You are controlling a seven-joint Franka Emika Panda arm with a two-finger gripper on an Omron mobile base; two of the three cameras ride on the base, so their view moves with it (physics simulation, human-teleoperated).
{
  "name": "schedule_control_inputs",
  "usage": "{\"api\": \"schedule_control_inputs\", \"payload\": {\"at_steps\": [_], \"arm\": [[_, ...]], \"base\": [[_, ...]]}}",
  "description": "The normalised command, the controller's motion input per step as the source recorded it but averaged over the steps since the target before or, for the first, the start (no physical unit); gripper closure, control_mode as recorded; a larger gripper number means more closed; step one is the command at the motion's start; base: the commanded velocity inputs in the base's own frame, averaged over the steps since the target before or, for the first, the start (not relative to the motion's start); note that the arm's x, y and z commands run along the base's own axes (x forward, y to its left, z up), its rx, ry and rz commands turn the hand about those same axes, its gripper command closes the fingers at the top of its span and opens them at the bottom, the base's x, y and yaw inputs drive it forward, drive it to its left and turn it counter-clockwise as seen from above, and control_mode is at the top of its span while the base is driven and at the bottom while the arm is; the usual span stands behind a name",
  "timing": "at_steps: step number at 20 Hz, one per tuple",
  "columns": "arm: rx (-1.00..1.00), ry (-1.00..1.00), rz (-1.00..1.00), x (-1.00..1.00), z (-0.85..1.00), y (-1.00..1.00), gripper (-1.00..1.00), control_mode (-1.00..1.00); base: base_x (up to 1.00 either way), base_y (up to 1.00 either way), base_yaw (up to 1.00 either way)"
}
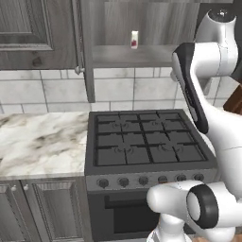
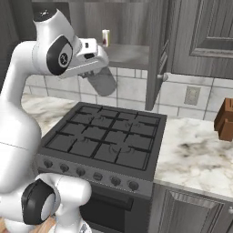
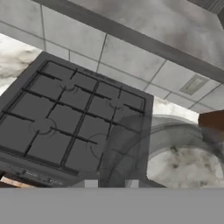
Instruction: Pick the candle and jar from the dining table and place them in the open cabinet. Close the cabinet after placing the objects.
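The arm stands in front of a black gas stove (image 1: 149,142) set into a marble counter (image 1: 42,139), with the open dark grey cabinet (image 1: 127,54) on the wall above it. In the right base view the gripper (image 2: 98,68) is raised high over the far left of the stove, closed around the jar (image 2: 103,80), a translucent grey glass cylinder that hangs below the hand and just in front of the tiled wall. In the hand view the jar (image 3: 162,144) shows as a see-through curved rim right at the fingers, with the burners visible through it. On the cabinet's plain grey shelf stands a small white carton (image 1: 134,39) with a red mark, to the left of where the hand is; no candle can be made out on the part of the shelf that shows. The cabinet doors stand swung out, one on each side of the opening. A brown block (image 2: 225,119) sits at the far right of the counter. Judging from this, the jar is picked and nearly at the cabinet but not yet set down; placing it, dealing with the candle if it is not already inside, and closing the doors appear to be left.
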Motion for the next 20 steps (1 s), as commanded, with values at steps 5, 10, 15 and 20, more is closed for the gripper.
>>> {"api": "schedule_control_inputs", "payload": {"at_steps": [5,10,15,20], "arm": [[-0.1,-0.16,0.0,0.35,0.0,-0.07,1.0,-1.0],[-0.12,-0.18,0.0,0.2,0.01,-0.16,1.0,-1.0],[-0.03,-0.07,0.0,0.16,0.24,-0.2,1.0,-1.0],[0.0,0.0,0.0,0.4,0.39,-0.2,1.0,-1.0]], "base": [[0.0,0.0,0.0],[0.0,0.0,0.0],[0.0,0.0,0.0],[0.0,0.0,0.0]]}}
